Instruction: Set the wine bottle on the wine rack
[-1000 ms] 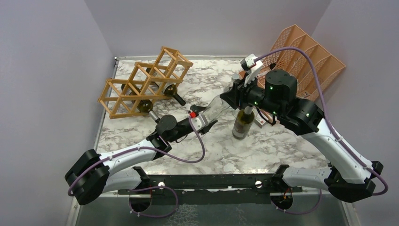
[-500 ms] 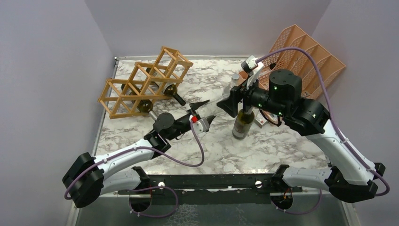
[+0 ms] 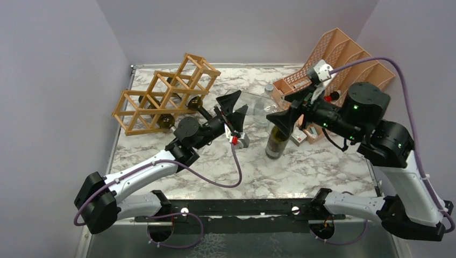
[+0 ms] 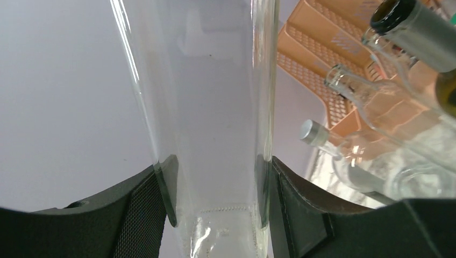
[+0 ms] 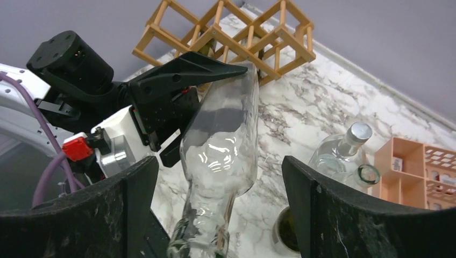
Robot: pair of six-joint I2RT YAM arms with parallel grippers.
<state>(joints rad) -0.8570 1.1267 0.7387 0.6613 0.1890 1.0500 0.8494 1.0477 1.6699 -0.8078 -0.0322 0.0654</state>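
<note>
Since a second ago the left end effector [image 4: 215,188] has lifted the smooth clear-glass wine bottle [image 5: 223,145], clamped near its base, above the marbled bench [image 3: 301,166] beside the stick-lattice wine rack [image 3: 161,97], while the right end effector [image 5: 218,161] gapes wide, apparently clear of the glass.

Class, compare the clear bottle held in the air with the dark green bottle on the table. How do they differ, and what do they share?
The clear bottle is colourless and see-through; the green bottle is dark. The clear bottle hangs tilted above the table; the green bottle stands upright on it. The left tool clamps the clear bottle near its base; no tool holds the green bottle. Both are glass bottles with narrow necks.
</note>
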